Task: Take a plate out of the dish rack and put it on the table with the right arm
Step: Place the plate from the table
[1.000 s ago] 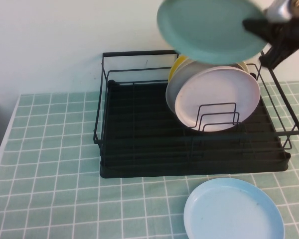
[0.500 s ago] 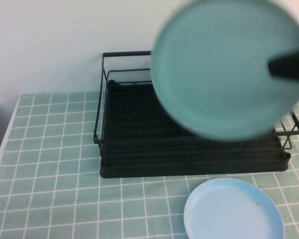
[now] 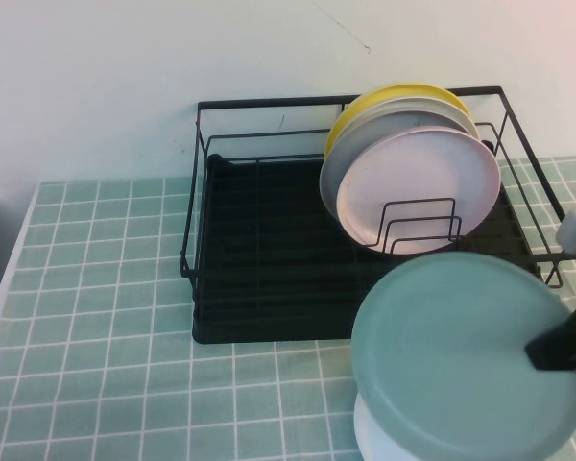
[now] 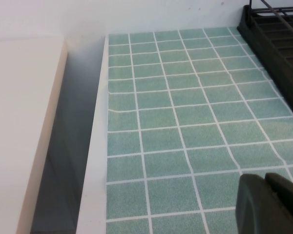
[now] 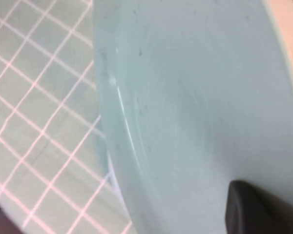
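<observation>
While in right tool (image 3: 560,350), one plate (image 3: 446,355)

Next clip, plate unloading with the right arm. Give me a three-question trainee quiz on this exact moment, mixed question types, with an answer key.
1. True or false: the mint-green plate stands in the dish rack.
2. Multiple choice: what lies partly hidden under the held plate? A) the yellow plate B) a pale plate on the table C) a cup
3. Short answer: which gripper holds the plate, and where is the other?

Key
1. False. It is out of the rack, held in front of it.
2. B. The yellow plate stands in the rack behind the grey plate and the pink plate.
3. The right gripper, clamped on the plate's right edge. The left gripper is parked over bare cloth left of the rack.
</observation>
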Controlling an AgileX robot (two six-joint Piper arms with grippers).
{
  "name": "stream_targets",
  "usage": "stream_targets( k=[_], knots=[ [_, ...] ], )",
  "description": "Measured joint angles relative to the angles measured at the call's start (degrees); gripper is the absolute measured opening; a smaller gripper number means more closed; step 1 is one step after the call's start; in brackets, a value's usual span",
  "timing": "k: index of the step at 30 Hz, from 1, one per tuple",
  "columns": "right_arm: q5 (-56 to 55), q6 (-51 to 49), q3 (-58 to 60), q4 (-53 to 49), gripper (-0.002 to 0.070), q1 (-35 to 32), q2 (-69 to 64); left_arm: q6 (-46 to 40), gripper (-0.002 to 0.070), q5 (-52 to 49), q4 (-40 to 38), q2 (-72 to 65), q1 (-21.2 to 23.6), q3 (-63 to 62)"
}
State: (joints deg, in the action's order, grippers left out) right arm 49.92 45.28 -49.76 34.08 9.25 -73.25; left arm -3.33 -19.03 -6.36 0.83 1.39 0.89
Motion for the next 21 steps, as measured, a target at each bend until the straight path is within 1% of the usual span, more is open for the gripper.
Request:
stream_targets(
  k=[5, 15, 18, 21],
  knots=[
    [0.80, -0.53, 2.24, 1.48, 0.0115, 0.00, -2.91, 0.00, -0.0004, 0.00, 0.00, 0.00, 0.00, 0.00],
    [1.25, -1.39, 2.48, 1.95, 0.0116, 0.00, -11.46, 0.12, -0.0004, 0.00, 0.00, 0.00, 0.00, 0.00],
    [0.30, -1.41, 2.48, 1.84, 0.0131, 0.00, -12.68, 0.12, -0.0004, 0.00, 0.00, 0.00, 0.00, 0.00],
    [-1.30, -2.03, 2.48, 0.14, 0.0187, 0.00, -12.92, 0.12, -0.0004, 0.00, 0.00, 0.00, 0.00, 0.00]
  ],
)
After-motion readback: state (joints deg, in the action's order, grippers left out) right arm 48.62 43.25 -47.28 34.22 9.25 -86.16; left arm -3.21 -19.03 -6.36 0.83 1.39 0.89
